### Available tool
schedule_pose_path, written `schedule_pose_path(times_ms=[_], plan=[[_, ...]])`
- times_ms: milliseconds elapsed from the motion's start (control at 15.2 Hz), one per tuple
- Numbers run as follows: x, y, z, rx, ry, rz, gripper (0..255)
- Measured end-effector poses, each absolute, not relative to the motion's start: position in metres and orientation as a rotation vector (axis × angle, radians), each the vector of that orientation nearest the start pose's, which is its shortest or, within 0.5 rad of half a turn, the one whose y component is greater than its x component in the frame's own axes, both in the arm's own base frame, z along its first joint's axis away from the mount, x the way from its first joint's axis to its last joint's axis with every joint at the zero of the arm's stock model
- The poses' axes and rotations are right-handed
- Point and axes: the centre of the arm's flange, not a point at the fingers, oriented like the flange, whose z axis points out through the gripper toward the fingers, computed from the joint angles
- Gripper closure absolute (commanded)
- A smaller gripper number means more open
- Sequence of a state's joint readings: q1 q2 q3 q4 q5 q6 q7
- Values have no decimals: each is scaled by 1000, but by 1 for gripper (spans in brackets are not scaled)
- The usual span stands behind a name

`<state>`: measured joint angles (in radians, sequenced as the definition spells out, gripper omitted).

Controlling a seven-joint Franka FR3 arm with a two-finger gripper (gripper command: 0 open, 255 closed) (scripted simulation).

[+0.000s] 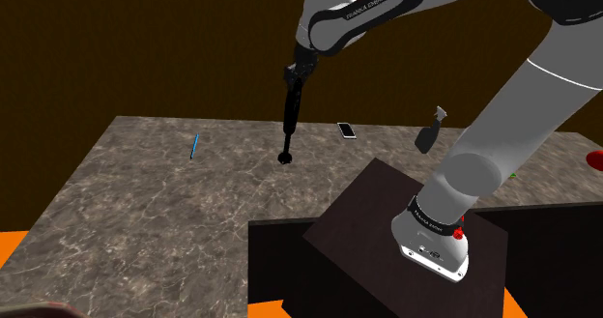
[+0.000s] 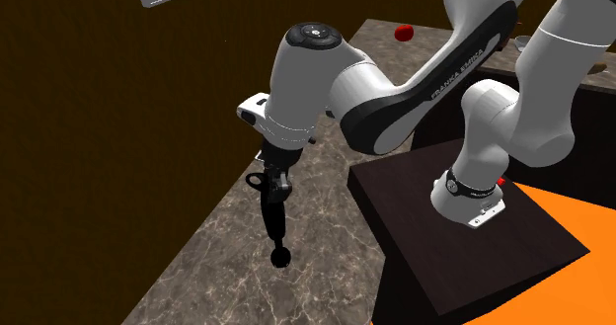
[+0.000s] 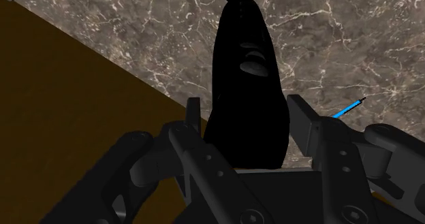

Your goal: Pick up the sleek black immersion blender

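The gripper is clenched on the black blender. Its thick handle end sits squarely between the two fingers, which press on its sides. From there the blender points straight away from the fingers, down to the marble counter. Whether its round tip touches the counter is unclear.

By count there is one blender. One blue pen lies flat on the counter, out past the outer side of one finger. One phone, one dark grey bottle and one red thing lie well apart from the fingers.
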<state>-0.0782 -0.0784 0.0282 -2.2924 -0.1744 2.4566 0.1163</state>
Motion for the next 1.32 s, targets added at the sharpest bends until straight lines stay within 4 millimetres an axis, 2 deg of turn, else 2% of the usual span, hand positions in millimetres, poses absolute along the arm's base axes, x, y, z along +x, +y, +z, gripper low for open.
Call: schedule_pose_path(times_ms=[594,1320], plan=[[525,-26,410,-3236,72,-400,255],[524,-25,464,-3236,72,-398,255]])
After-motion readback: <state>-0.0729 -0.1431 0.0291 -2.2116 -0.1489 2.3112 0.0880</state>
